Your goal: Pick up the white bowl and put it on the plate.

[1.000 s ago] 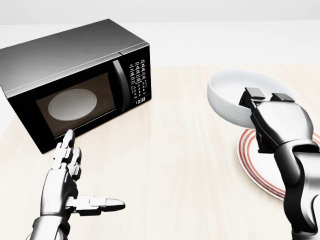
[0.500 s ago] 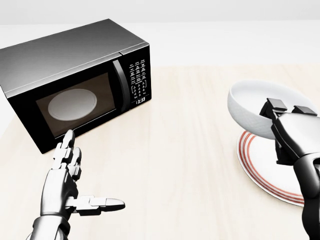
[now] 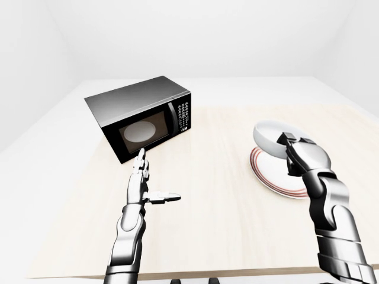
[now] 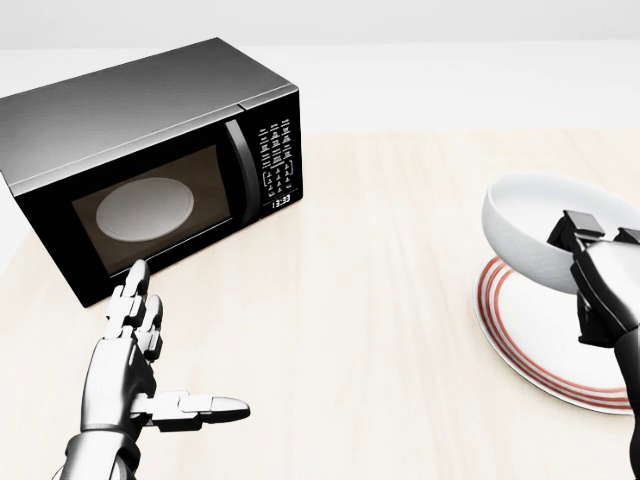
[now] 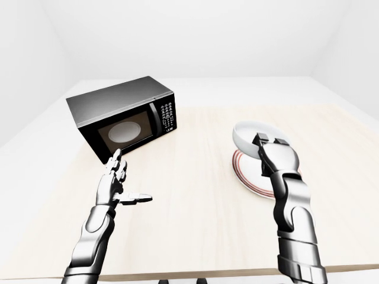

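Observation:
The white bowl (image 4: pixel 535 235) hangs tilted just above the red-rimmed plate (image 4: pixel 540 330) at the right of the head view. My right hand (image 4: pixel 590 240) is shut on the bowl's near rim, fingers hooked over the edge. The bowl overlaps the plate's upper left part; whether they touch I cannot tell. My left hand (image 4: pixel 150 345) stands open at the lower left, fingers up and thumb out, holding nothing, just below the microwave.
A black microwave (image 4: pixel 150 150) with its door closed stands at the upper left of the wooden table (image 4: pixel 380 300). The table's near edge (image 3: pixel 237 275) shows in the left-eye view, and pale floor and walls lie around it.
My right hand has carried the bowl to the right and slightly down, from left of the plate to over it. The left hand and microwave have not moved.

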Robot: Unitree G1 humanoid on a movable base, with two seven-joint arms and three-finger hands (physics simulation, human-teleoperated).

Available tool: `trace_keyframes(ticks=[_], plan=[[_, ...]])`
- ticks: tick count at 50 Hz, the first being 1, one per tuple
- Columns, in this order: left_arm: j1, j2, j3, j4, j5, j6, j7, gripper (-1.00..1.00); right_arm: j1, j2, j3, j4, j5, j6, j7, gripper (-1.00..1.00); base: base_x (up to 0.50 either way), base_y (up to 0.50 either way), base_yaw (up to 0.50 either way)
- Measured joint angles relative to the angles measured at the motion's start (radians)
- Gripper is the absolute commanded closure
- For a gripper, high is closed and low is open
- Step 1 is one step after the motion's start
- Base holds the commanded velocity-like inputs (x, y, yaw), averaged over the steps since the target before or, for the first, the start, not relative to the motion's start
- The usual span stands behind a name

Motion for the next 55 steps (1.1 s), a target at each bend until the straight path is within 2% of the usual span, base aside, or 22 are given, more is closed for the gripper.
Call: trace_keyframes(ticks=[55], plan=[[-0.002,0.000,0.000,0.005,0.000,-0.003,0.001,-1.00,0.045,-0.056,-0.038,0.192,0.028,-0.024,-0.124,1.00,0.00,0.00,0.00]])
